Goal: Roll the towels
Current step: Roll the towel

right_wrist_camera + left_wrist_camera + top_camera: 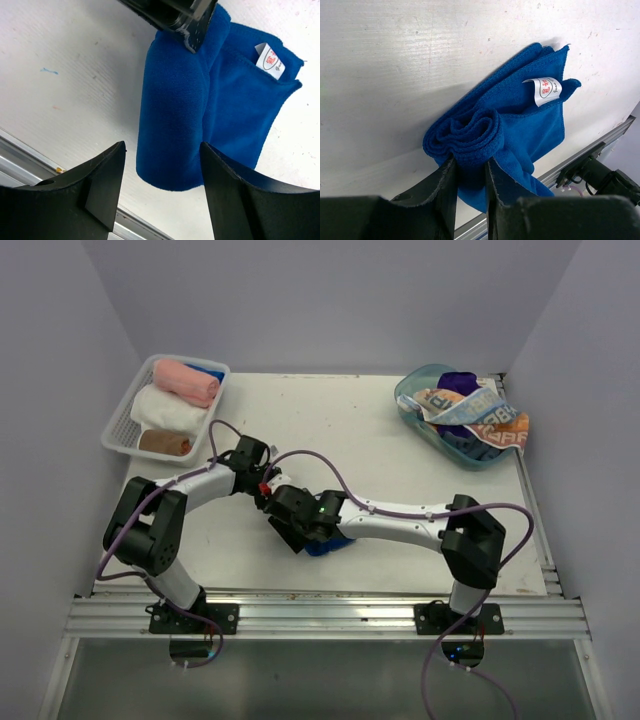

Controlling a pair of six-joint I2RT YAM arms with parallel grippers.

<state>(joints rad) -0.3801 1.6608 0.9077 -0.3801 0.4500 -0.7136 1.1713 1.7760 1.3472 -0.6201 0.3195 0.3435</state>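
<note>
- The left fingers [445,200] sit nearest the left wrist camera. They are drawn almost together and pinch the coiled end of the blue towel [520,120], with only a thick fold of cloth between them.
- From that pinched coil the towel runs away across the bench [395,75]. It is partly rolled, with a fat roll along one side and a flat flap along the other. A white label [543,90] stands up near the far corner.
- The right fingers [102,185] are spread wide and grip nothing. The near end of the roll lies on the bench just beyond the gap between them, and neither finger can be seen touching it.
- In that same right wrist view, a left fingertip comes in from the top edge and presses on the far end of the roll.
- From above, the towel lies near the front middle of the bench, just behind the aluminium rail [320,615]. Both wrists cover most of it, so only a blue sliver shows beneath the right one.
- Farther back on the left, a white mesh basket [118,430] holds rolled towels: a tan one [165,443] nearest, then a white one [165,410], then a pink one [185,382].
- At the far right, a clear teal tub [410,400] holds loose towels. A printed towel [480,415] spills over its rim, and a purple one [458,380] lies behind it.
</note>
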